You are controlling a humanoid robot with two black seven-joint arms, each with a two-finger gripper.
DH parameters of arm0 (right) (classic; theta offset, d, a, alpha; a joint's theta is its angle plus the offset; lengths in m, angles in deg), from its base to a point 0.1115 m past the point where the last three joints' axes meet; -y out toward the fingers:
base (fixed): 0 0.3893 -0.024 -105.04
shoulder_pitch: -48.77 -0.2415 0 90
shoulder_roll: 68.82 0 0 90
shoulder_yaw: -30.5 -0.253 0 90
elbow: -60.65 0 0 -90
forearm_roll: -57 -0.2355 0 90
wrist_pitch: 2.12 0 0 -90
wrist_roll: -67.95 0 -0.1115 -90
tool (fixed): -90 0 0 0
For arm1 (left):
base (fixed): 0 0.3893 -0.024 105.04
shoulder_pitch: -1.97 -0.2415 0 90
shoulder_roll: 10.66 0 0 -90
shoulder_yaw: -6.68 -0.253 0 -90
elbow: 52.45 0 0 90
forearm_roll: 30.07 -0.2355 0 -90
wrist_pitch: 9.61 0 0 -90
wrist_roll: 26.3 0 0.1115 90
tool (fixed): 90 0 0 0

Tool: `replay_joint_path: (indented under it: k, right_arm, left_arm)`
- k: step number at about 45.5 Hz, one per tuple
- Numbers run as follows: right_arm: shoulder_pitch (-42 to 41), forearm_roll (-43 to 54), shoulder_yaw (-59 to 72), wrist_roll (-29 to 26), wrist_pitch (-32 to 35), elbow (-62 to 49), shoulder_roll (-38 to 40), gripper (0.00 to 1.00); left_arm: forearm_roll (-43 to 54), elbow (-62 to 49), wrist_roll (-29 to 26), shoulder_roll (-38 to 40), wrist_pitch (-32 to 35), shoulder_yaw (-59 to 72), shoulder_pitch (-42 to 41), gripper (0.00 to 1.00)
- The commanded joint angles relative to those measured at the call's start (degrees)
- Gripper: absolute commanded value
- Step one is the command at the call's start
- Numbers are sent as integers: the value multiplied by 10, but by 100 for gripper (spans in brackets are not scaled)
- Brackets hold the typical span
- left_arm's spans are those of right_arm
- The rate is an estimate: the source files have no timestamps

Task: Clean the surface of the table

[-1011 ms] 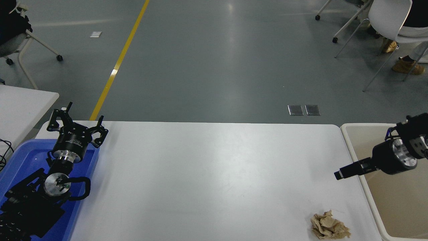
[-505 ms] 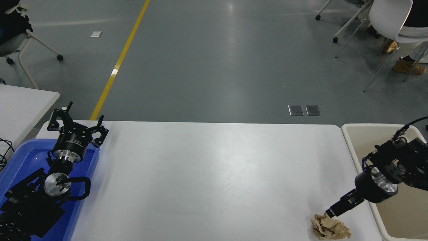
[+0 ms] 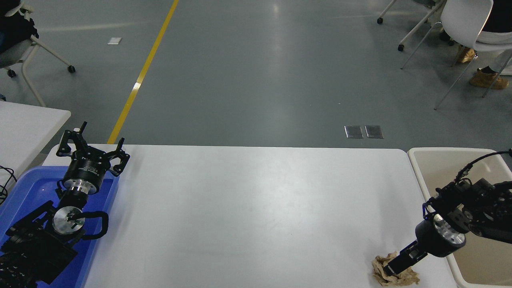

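Note:
The table surface (image 3: 248, 208) is a wide white tabletop. A crumpled ball of brown paper (image 3: 406, 278) lies on it near the front right corner. My right gripper (image 3: 394, 267) reaches down from the right, and its tip is at the top of the paper ball. It is seen edge-on, and I cannot tell whether it is open or shut. My left gripper (image 3: 91, 146) is open and empty, parked at the lower left over a blue bin (image 3: 24, 188).
A beige bin (image 3: 448, 150) stands against the table's right edge, under my right arm. A smaller white table (image 3: 28, 124) is at the far left. Chairs and a person's shoes (image 3: 486, 78) are at the top right.
My right arm has swung from above the beige bin down and toward me, bringing the gripper's tip onto the paper ball. The paper and the left arm have not moved.

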Motion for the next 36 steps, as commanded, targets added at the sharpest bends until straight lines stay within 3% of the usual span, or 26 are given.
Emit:
replay_joint_path:
  k: [1, 36]
  right_arm:
    - [31, 0, -1, -1, -20, -9, -1, 98]
    - [67, -36, -18, -1, -78, -74, -20, 96]
  left_arm:
    - [0, 1, 0, 0, 0, 0, 0, 100]
    - [0, 0, 0, 0, 0, 0, 0, 100]
